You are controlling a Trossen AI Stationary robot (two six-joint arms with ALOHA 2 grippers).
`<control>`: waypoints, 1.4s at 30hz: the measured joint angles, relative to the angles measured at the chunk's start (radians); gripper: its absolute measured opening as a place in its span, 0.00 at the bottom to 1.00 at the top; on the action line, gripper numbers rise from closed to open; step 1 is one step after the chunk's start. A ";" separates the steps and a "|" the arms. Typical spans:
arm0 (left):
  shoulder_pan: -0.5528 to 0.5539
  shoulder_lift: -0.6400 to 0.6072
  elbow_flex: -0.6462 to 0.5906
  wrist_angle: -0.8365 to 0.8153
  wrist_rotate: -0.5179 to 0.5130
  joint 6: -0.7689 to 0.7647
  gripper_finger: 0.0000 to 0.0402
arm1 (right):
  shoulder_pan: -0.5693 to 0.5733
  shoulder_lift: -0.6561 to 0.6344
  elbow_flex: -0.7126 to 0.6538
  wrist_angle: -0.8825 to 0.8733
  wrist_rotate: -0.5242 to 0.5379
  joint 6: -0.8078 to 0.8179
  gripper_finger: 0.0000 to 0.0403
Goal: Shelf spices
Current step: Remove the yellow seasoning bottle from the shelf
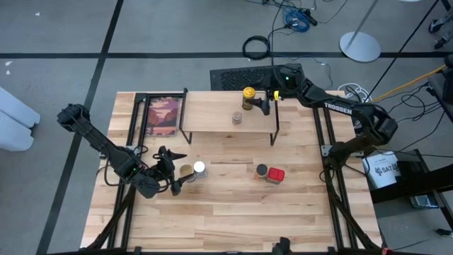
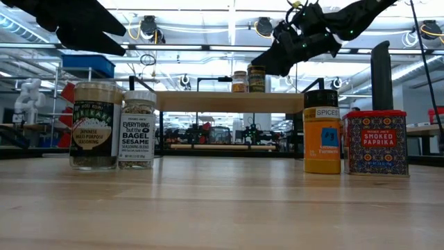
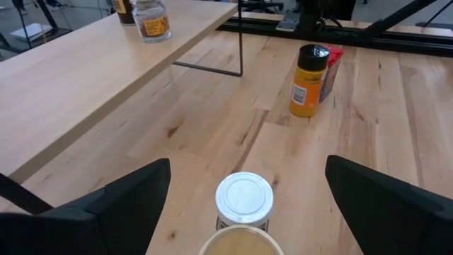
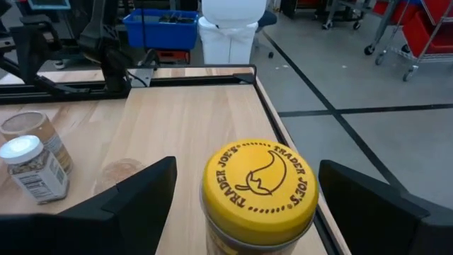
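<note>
I had the right gripper (image 1: 265, 104) spread wide around the yellow-lidded jar (image 1: 248, 95), which stood on the shelf (image 1: 212, 113), gripping nothing: a grasp about to begin, I judged. My left gripper (image 1: 174, 171), equally wide and empty, faced the white-lidded jar (image 1: 199, 168) in front of the shelf; it was holding still.

Dark, jointed arms; white "TROSSEN" lettering on the right arm (image 1: 338, 106); green light near its wrist; black cables alongside.
</note>
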 joint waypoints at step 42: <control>0.000 0.000 -0.002 -0.010 -0.030 0.001 0.96 | 0.033 -0.204 0.000 -0.139 0.007 0.083 0.56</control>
